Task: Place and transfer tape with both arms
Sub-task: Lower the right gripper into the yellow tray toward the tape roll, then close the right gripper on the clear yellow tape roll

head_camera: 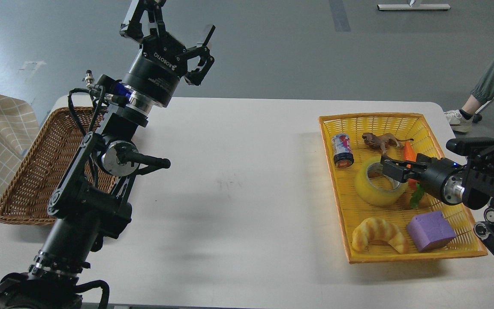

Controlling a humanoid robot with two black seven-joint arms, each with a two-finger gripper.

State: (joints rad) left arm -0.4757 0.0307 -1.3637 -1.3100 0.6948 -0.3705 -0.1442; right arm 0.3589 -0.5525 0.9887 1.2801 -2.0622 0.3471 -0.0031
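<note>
While tape (pixel 380 185) sits mid yellow tray (pixel 457 251), right of frame, my right hand (pixel 390 168) hovers at its rim, finger gap unclear. Reach step; next: grip wall. Left hand (pixel 167 23) apart, upper left.

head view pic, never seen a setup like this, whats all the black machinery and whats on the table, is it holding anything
The camera sits on a robot's head, looking down at a white table. The black machinery is its two arms. The left gripper is raised, open and empty. The right gripper reaches from the right to the tape, at its rim; whether it grips yet, I cannot tell. The tape lies in a yellow tray with a can, toy animal, carrot, croissant and purple block. A brown basket sits on the left.
</note>
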